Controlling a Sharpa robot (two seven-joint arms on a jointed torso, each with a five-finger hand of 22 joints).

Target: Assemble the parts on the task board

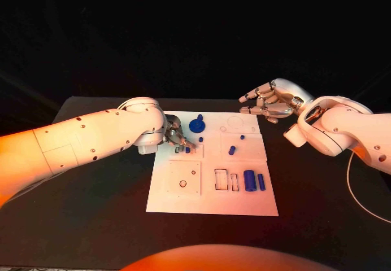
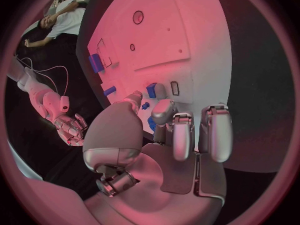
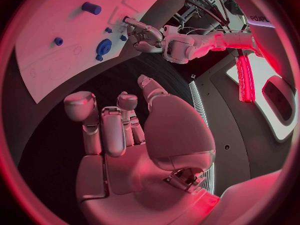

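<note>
White task board (image 1: pixel 213 197) flat in the middle of the black worktop (image 1: pixel 90 226). Left hand (image 1: pixel 175 137) above the board's left edge, fingers (image 2: pixel 164 116) curled over a small blue part (image 2: pixel 151 90), fingertips hovering above it without touching; hard to tell from the head view, though the left wrist view puts the part below the fingertips beside a small rectangular slot. Right hand (image 1: pixel 269 100) raised beyond the board's far right corner, well apart from every part, fingers loosely bent and apart, holding nothing. On the board: a round blue part (image 1: pixel 197 125) near the far edge, just right of the left hand; a tiny blue piece (image 1: pixel 200 139) just below it; a short blue peg (image 1: pixel 232 150) near the centre; a fat blue cylinder (image 1: pixel 249 180) and a slimmer blue bar (image 1: pixel 261 181) side by side toward the right edge, next to two outlined rectangular recesses. In the right wrist view, the round part and pegs seen beyond the relaxed, empty right hand.
</note>
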